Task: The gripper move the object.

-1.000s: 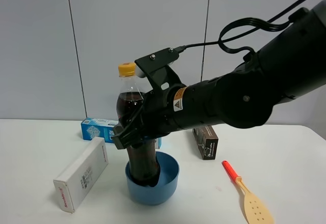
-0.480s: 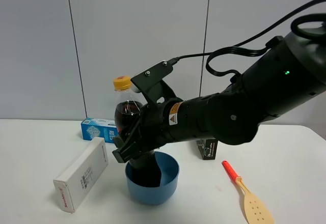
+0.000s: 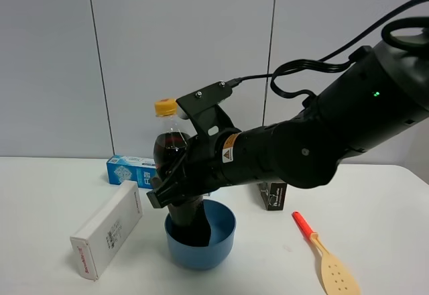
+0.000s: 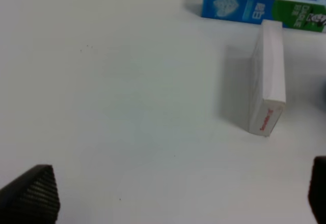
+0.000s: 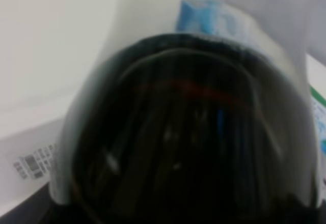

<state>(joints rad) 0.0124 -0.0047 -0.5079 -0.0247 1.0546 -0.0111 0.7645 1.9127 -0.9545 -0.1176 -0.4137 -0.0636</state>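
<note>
Plastic bottle point(image 3: 167, 146), middle hidden by right hand point(image 3: 175, 188)

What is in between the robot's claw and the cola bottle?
Nothing visible. The right gripper is closed around the cola bottle, whose base sits inside the blue bowl.

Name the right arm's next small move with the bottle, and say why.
Probably a release. The right tool is closed around the cola bottle, whose base sits inside the blue bowl, below its rim. Moving sideways now would likely drag or tip the bowl, so releasing the bottle there seems safest.
</note>
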